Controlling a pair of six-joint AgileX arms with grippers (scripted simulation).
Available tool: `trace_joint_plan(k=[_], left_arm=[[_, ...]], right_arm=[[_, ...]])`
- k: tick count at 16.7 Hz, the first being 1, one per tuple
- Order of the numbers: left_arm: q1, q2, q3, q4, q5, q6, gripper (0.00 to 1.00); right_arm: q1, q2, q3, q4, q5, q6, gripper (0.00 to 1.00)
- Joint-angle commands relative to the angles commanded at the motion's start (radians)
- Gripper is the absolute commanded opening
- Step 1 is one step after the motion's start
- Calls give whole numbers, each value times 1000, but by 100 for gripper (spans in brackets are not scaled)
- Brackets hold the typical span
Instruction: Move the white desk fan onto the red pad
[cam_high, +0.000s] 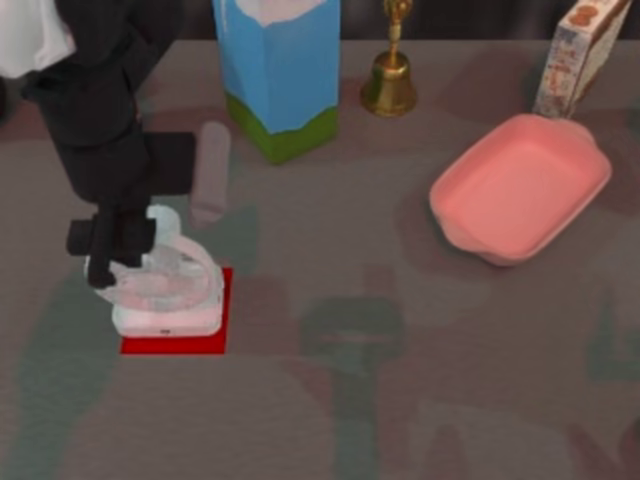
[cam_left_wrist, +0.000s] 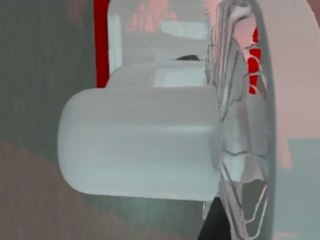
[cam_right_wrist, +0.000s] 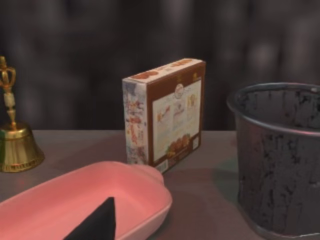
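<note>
Left gripper (cam_high: 108, 262) reaching down from 11 o'clock, finger spread impossible to tell, at white desk fan (cam_high: 170, 290), upright on red pad (cam_high: 212, 338) at table's 8 o'clock.

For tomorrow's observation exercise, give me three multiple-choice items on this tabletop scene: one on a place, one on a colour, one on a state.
1. Where does the white desk fan stand?
A. on the red pad
B. in the pink dish
C. beside the bell

2. What colour is the bell?
A. silver
B. gold
C. blue

3. How is the fan posed?
A. standing on its base
B. lying on its grille
C. hanging above the table

Answers: 1 A, red shows around its base; 2 B, it gleams gold; 3 A, its base sits flat under the left gripper.
</note>
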Motion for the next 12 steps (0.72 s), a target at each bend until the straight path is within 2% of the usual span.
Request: trace_joint_plan(k=[6,12], left_arm=[[0,0,0,0,0,0,98],[0,0,0,0,0,0,100]], right_arm=[[0,0,0,0,0,0,100],[0,0,0,0,0,0,100]])
